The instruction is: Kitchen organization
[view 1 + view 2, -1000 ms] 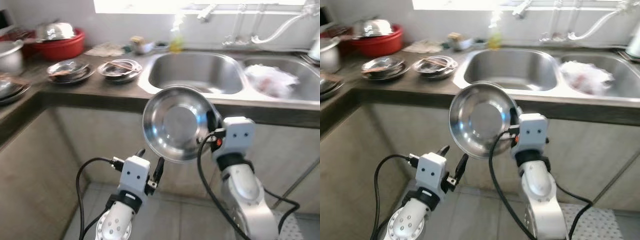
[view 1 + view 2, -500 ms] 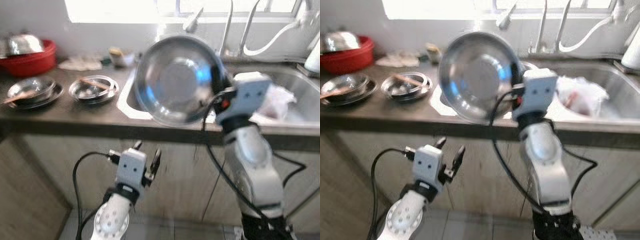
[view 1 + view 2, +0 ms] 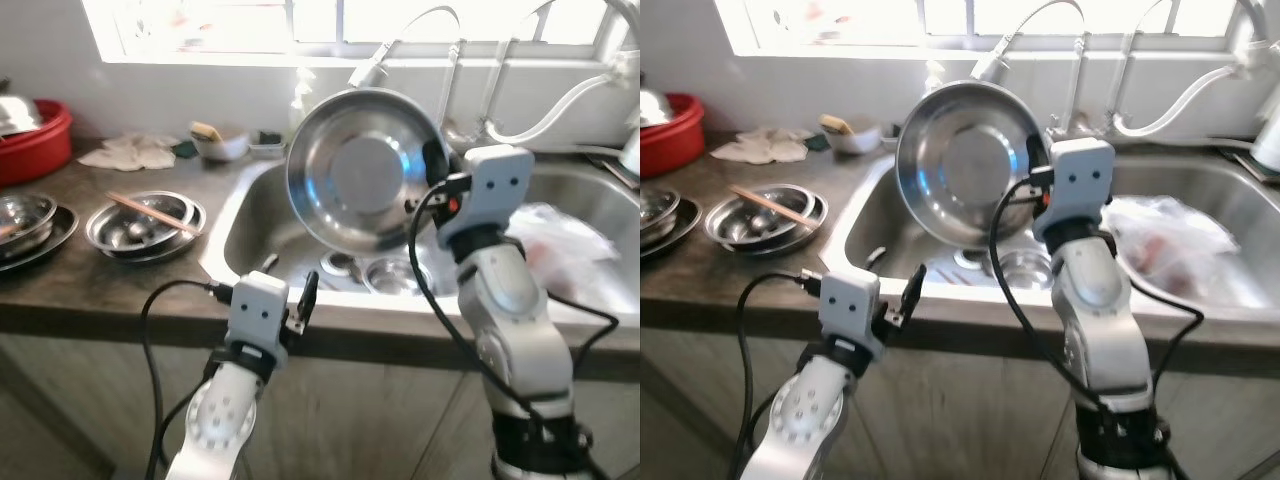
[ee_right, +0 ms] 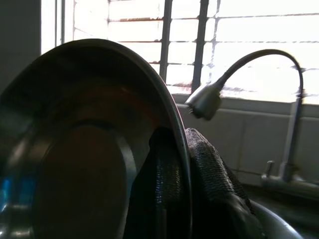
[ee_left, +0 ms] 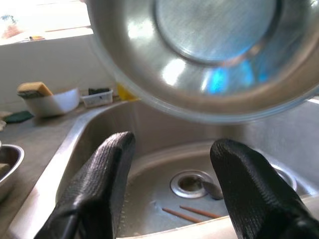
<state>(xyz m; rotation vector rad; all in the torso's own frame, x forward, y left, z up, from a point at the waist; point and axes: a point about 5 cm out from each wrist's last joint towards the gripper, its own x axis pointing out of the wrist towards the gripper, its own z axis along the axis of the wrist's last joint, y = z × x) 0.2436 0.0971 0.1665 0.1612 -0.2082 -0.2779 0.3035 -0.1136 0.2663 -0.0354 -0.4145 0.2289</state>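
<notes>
R gripper (image 3: 430,185) clamped on rim of steel bowl (image 3: 362,170), held tilted up above the sink (image 3: 245,215). L gripper (image 3: 290,300) at sink's front edge, fingers apart, holding nothing. Progress: bowl not yet set down; chopsticks in sink, plus dishes (image 3: 145,222) on counter left of sink, look undone.

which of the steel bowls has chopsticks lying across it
The round steel bowl on the dark counter just left of the sink: wooden chopsticks lie across it. The large steel bowl held up in the right end effector is empty.
</notes>
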